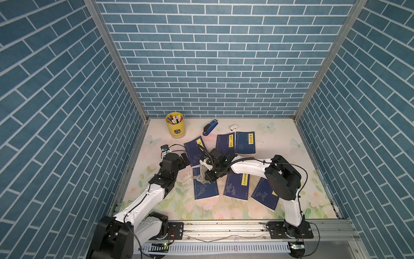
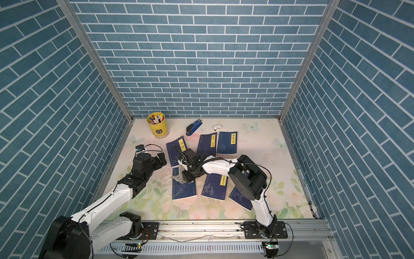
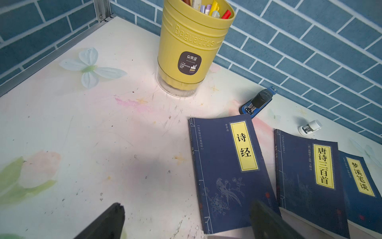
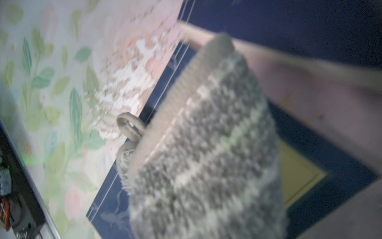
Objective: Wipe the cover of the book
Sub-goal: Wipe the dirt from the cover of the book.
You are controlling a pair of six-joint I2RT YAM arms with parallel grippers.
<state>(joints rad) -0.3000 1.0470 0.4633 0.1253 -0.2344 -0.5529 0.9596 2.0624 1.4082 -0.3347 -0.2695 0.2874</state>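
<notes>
1. Grey-and-white checked cloth (image 4: 206, 155) fills the right wrist view. The right claw (image 1: 207, 175) is clamped tight on it and holds it down on the book (image 1: 205, 190).
2. That book lies flat on the flowered table (image 1: 280, 139). It is the one in the near row closest to the left arm. In both top views the cloth covers its far end, and the near part with the flower drawing is bare.
3. The left claw (image 3: 187, 204) stands wide with nothing in it. It is raised above the table, at the near end of another blue book (image 3: 225, 169) in the far row. No finger touches that cover.
4. The step in hand looks like the wiping stroke itself, and an early part of it, since most of the cover shows no cloth on it yet.
5. The next move calls for dragging the cloth along the cover toward the near edge, with steady downward pressure and a firm grip.
6. Nothing pins the book, so it may slide with the cloth. A lighter press, or the free claw steadying a corner, would likely help.
</notes>
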